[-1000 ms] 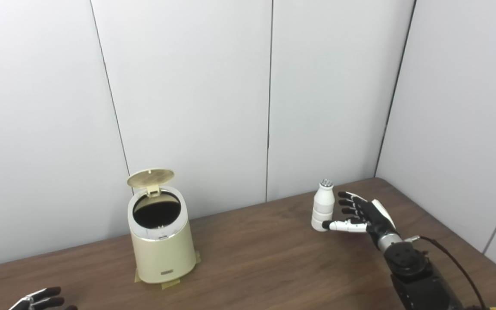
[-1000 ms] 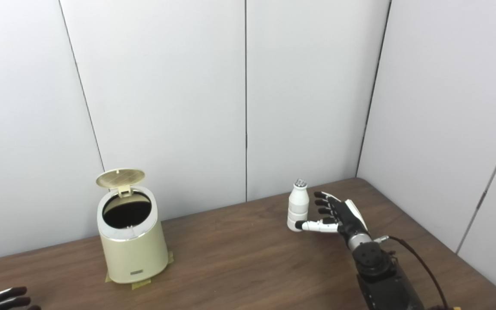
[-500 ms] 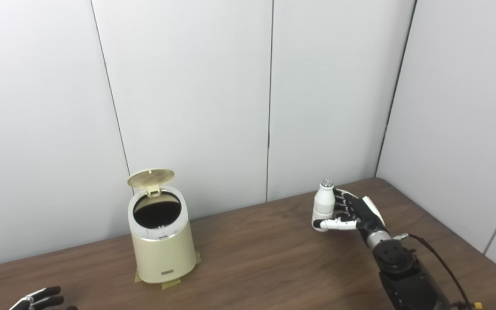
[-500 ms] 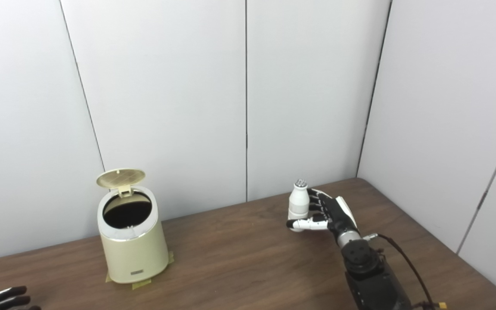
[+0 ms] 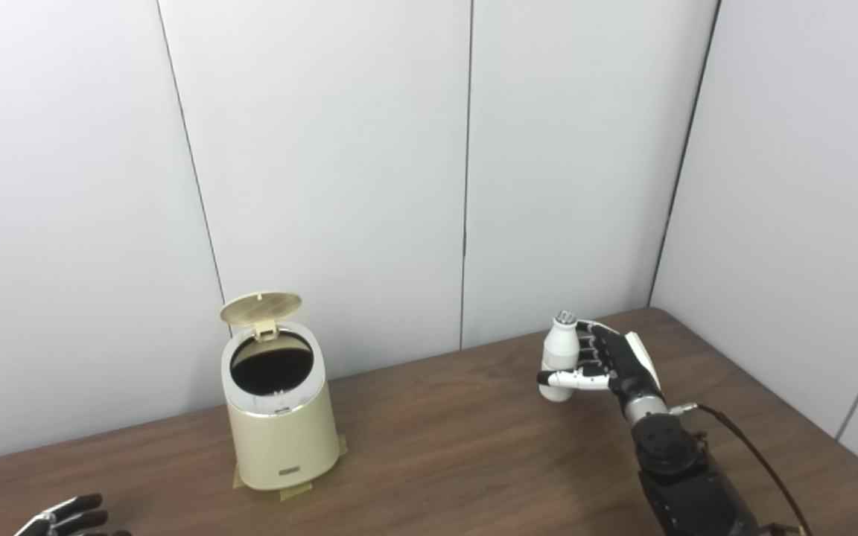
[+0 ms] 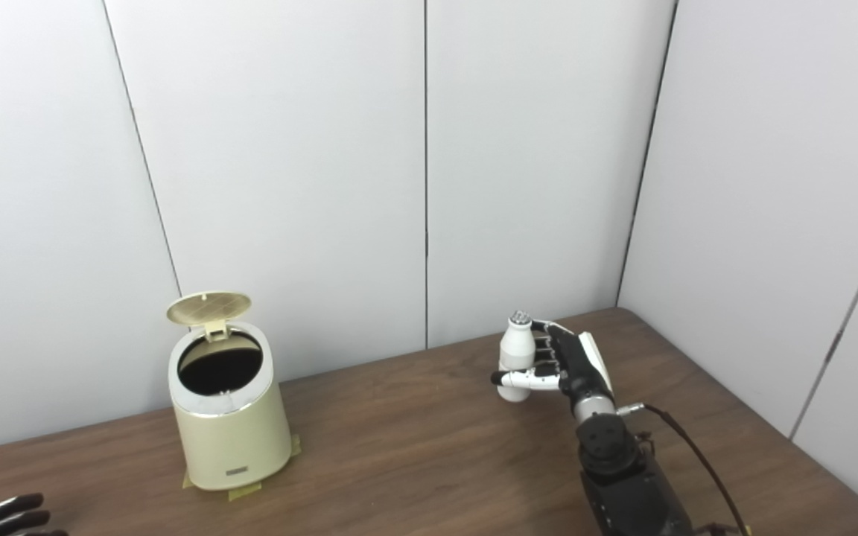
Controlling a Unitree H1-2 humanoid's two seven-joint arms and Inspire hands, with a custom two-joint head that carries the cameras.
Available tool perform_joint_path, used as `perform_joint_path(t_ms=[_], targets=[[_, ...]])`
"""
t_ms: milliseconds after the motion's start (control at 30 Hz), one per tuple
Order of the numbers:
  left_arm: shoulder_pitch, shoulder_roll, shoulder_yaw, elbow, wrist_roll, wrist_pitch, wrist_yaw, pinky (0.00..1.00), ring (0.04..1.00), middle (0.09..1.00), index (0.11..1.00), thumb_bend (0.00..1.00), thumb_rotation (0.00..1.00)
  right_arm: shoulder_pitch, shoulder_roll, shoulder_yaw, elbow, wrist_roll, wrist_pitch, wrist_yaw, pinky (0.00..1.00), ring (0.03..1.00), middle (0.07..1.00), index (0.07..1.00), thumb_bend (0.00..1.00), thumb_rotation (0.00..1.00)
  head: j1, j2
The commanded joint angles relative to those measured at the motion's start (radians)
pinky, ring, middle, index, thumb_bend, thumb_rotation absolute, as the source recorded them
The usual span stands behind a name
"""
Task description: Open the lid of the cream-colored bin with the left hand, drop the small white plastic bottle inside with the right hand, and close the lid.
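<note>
The cream-colored bin [image 5: 282, 439] stands on the brown table left of center, its round lid [image 5: 261, 307] flipped up at the back and the dark mouth exposed. The small white plastic bottle [image 5: 558, 353] stands upright toward the back right. My right hand [image 5: 608, 362] wraps it from the right, thumb across its front and fingers behind. Whether the bottle still touches the table I cannot tell. My left hand [image 5: 68, 517] rests at the bottom left edge, only its dark fingertips showing, apart and holding nothing.
Tape strips [image 5: 295, 491] hold the bin's base to the table [image 5: 444, 454]. White wall panels close off the back and right side. A black cable [image 5: 753, 454] trails from my right forearm.
My right hand moved left from beside the bottle and closed its fingers and thumb around it. The bin, lid and left hand have not moved.
</note>
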Motion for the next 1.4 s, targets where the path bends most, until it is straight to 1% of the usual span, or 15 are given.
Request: perform_joint_path(t_ms=[0, 100, 233, 400, 533, 667, 700, 867, 1000, 1067, 1167, 1233, 1267, 1333, 1367], targets=[[-0.028, 0.020, 0.005, -0.017, -0.002, -0.030, 0.001, 0.52, 0.647, 0.709, 0.744, 0.63, 0.15, -0.048, -0.024, -0.007, -0.004, -0.018, -0.088, -0.048, 0.34, 0.394, 0.468, 0.510, 0.53, 0.00, -0.001, -0.001], [-0.028, 0.019, 0.006, -0.021, -0.001, -0.026, 0.000, 0.52, 0.646, 0.708, 0.737, 0.63, 0.15, -0.049, -0.023, -0.008, 0.004, -0.016, -0.121, -0.062, 0.34, 0.397, 0.471, 0.502, 0.52, 0.00, -0.001, 0.002], [-0.028, 0.018, 0.007, -0.027, -0.005, -0.022, -0.002, 0.51, 0.641, 0.705, 0.732, 0.63, 0.14, -0.045, -0.021, -0.005, -0.015, -0.020, -0.132, -0.075, 0.35, 0.405, 0.484, 0.500, 0.52, 0.00, 0.000, 0.003], [-0.030, 0.017, 0.008, -0.021, -0.004, -0.030, -0.002, 0.51, 0.633, 0.699, 0.724, 0.63, 0.13, -0.035, -0.028, 0.016, -0.080, -0.063, -0.086, -0.078, 0.34, 0.394, 0.476, 0.514, 0.52, 0.00, 0.003, 0.006], [-0.033, 0.017, 0.003, -0.010, 0.002, -0.040, -0.001, 0.53, 0.652, 0.716, 0.740, 0.61, 0.13, -0.017, -0.017, 0.025, -0.196, -0.079, -0.035, -0.055, 0.33, 0.389, 0.474, 0.531, 0.52, 0.00, 0.012, 0.006], [-0.035, 0.012, 0.002, -0.012, 0.001, -0.038, 0.000, 0.51, 0.636, 0.707, 0.732, 0.62, 0.14, -0.009, -0.009, 0.061, -0.321, -0.113, -0.023, -0.023, 0.30, 0.373, 0.462, 0.546, 0.51, 0.00, 0.021, 0.004], [-0.036, 0.010, 0.001, -0.016, 0.003, -0.032, 0.001, 0.51, 0.631, 0.704, 0.729, 0.62, 0.14, -0.011, -0.003, 0.075, -0.362, -0.126, -0.002, -0.013, 0.30, 0.373, 0.461, 0.545, 0.51, 0.00, 0.027, 0.002], [-0.038, 0.004, -0.007, -0.011, 0.013, -0.047, 0.007, 0.55, 0.659, 0.725, 0.750, 0.59, 0.07, -0.032, 0.017, 0.125, -0.493, -0.174, 0.070, 0.035, 0.30, 0.374, 0.461, 0.546, 0.51, 0.00, 0.057, -0.001], [-0.040, -0.009, -0.021, -0.030, 0.031, -0.022, 0.011, 0.61, 0.712, 0.761, 0.782, 0.55, 0.04, -0.074, 0.040, 0.165, -0.538, -0.188, 0.084, 0.088, 0.32, 0.392, 0.476, 0.535, 0.52, 0.00, 0.097, -0.007], [-0.041, -0.016, -0.028, -0.038, 0.042, -0.018, 0.018, 0.66, 0.742, 0.776, 0.795, 0.54, 0.01, -0.095, 0.050, 0.182, -0.539, -0.190, 0.073, 0.107, 0.32, 0.395, 0.480, 0.531, 0.52, 0.00, 0.112, -0.009], [-0.040, -0.030, -0.039, -0.050, 0.064, -0.014, 0.033, 0.70, 0.760, 0.784, 0.807, 0.54, 0.00, -0.129, 0.063, 0.209, -0.516, -0.199, 0.043, 0.125, 0.32, 0.396, 0.485, 0.523, 0.52, 0.00, 0.152, -0.011], [-0.036, -0.043, -0.044, -0.058, 0.068, -0.007, 0.042, 0.72, 0.766, 0.791, 0.814, 0.55, 0.00, -0.149, 0.081, 0.220, -0.508, -0.187, 0.039, 0.141, 0.31, 0.399, 0.482, 0.517, 0.52, 0.00, 0.211, -0.013], [-0.034, -0.048, -0.045, -0.061, 0.069, -0.004, 0.045, 0.73, 0.764, 0.792, 0.815, 0.55, 0.00, -0.155, 0.087, 0.223, -0.507, -0.186, 0.037, 0.146, 0.31, 0.397, 0.480, 0.522, 0.52, 0.00, 0.211, -0.013], [-0.031, -0.055, -0.052, -0.061, 0.080, -0.007, 0.052, 0.72, 0.756, 0.791, 0.815, 0.56, 0.00, -0.168, 0.106, 0.236, -0.515, -0.184, 0.046, 0.162, 0.30, 0.392, 0.479, 0.528, 0.52, 0.00, 0.264, -0.015], [-0.030, -0.056, -0.055, -0.059, 0.084, -0.010, 0.052, 0.72, 0.756, 0.792, 0.816, 0.57, 0.00, -0.172, 0.114, 0.239, -0.519, -0.184, 0.052, 0.168, 0.29, 0.387, 0.478, 0.533, 0.52, 0.00, 0.264, -0.015]])
